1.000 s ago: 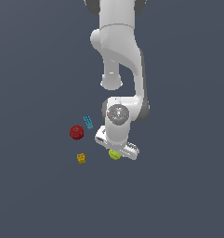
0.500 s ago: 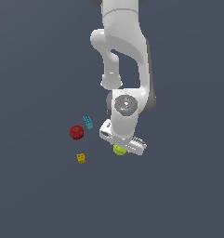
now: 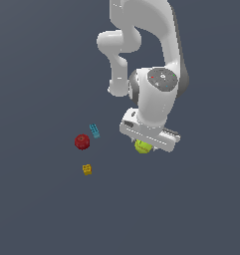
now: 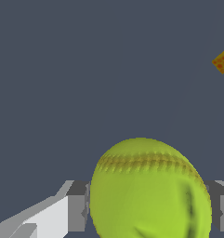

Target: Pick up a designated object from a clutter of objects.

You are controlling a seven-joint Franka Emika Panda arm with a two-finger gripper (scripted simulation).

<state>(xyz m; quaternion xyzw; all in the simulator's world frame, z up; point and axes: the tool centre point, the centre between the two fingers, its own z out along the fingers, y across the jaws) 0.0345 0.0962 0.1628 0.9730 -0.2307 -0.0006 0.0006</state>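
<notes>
One ball point(image 4: 148, 190), one red object point(image 3: 82, 142), brick point(image 3: 94, 130), block point(image 3: 87, 170).

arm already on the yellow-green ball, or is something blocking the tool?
Likely yes. In the wrist view the yellow-green ball sits between the tool's fingers, nothing between them. The red round object, teal brick and orange block lie apart.

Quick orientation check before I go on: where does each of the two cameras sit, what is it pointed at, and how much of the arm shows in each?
Exterior view: off the arm, above, looking down at the floor; shows most of the arm, the gripper over the yellow-green ball, plus red round object, teal brick and orange-yellow block.
Wrist view: on the wrist, looking past the fingers flanking the ball; only those show.
Shared: the ball and the block.
</notes>
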